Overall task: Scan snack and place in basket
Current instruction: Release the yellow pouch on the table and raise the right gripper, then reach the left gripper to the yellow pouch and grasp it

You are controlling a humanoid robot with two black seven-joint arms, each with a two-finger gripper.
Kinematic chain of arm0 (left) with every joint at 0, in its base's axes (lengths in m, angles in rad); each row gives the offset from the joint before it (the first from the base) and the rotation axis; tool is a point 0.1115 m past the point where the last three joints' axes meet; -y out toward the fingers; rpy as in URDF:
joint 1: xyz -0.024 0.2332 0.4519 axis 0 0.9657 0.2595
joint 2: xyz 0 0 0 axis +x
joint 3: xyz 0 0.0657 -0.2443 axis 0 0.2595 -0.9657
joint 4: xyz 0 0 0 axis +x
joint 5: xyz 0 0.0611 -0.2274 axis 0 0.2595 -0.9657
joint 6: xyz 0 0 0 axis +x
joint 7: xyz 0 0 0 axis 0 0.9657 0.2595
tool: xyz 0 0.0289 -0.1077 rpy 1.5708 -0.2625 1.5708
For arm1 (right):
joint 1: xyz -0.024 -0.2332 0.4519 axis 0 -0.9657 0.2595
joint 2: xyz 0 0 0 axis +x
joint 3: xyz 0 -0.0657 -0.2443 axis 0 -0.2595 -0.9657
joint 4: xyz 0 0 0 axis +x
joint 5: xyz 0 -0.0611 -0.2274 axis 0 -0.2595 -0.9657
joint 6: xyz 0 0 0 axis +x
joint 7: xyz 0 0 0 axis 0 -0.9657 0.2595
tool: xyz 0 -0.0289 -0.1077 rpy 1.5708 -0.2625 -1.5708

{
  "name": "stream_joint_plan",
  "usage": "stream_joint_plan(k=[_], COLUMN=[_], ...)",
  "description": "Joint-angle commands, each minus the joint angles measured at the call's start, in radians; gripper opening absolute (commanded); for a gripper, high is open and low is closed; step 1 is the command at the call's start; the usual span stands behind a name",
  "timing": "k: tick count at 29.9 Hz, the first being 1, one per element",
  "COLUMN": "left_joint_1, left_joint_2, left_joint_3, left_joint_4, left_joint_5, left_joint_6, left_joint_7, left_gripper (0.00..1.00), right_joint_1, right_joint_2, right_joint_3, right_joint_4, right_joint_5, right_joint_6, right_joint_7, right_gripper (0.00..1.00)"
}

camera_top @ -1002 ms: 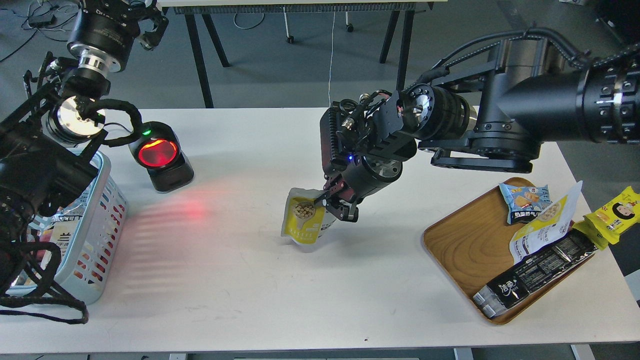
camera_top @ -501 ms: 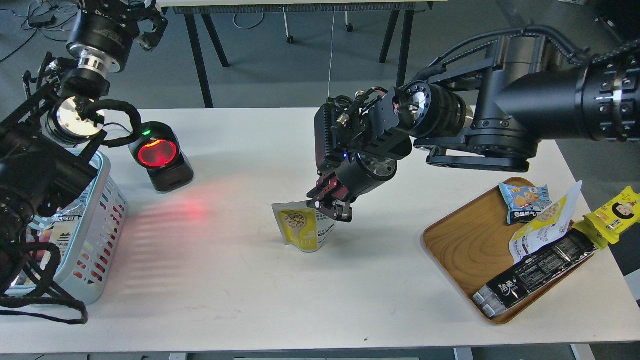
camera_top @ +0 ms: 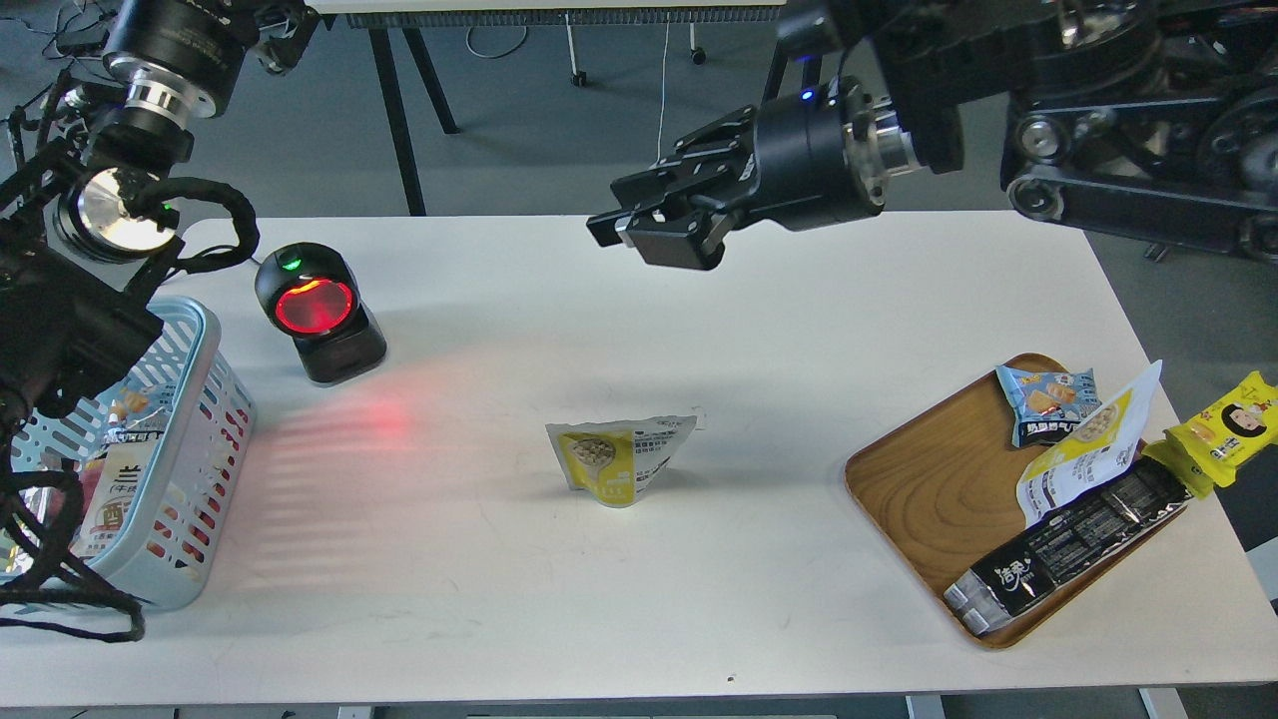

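Observation:
The snack [camera_top: 616, 458], a small pouch with a yellow lower half and a pale top, stands upright and alone on the white table [camera_top: 639, 599] near its middle. My right gripper [camera_top: 651, 225] is open and empty, raised well above the table and behind the pouch, fingers pointing left. The light blue basket [camera_top: 215, 335] stands at the table's left edge with several packs inside, partly hidden by my left arm. My left gripper [camera_top: 283, 22] sits at the top left edge, dark and cut off, far from the pouch.
A black scanner [camera_top: 318, 312] with a glowing red window stands back left, casting red light on the table. A wooden tray [camera_top: 929, 489] at right holds a blue pack [camera_top: 1048, 401], a flatter yellow-and-white pouch [camera_top: 1083, 454] and a long black bar pack [camera_top: 1068, 544]. A yellow pack [camera_top: 1230, 424] lies beside it.
My right gripper has let go of the snack and risen up and back. The pouch now stands free on the table. My left arm has shifted slightly up and left.

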Motion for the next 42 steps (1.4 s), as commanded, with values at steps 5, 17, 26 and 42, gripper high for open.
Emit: stream_joint_plan(k=[5,17,26,42], left_joint_1=[-0.077,-0.172,-0.16,-0.108], left_joint_2=[0.119,0.245,0.254,0.078], left_joint_3=[0.049,0.047,0.056,0.346], left_joint_4=[-0.173,-0.52,-0.901,-1.045], left_joint_5=[0.258,0.867,1.357,2.216], left_joint_6=[0.0,0.0,0.0,0.0], left_joint_7=[0.045,0.053,0.048,0.045], left_gripper=[0.99,0.98,0.94,0.92], right_joint_1=[-0.254,-0.569,-0.678,-0.879], right_joint_2=[-0.266,-0.301,-0.066,0.218], right_joint_3=[0.214,0.499,0.594,0.886], right_joint_4=[0.047,-0.222,-0.725,-1.046], right_joint_5=[0.275,0.899,1.387,1.435], right_joint_6=[0.019,0.04,0.287,0.4], right_joint_7=[0.0,0.0,0.0,-0.067], right_gripper=[0.56,0.97,0.98,0.99])
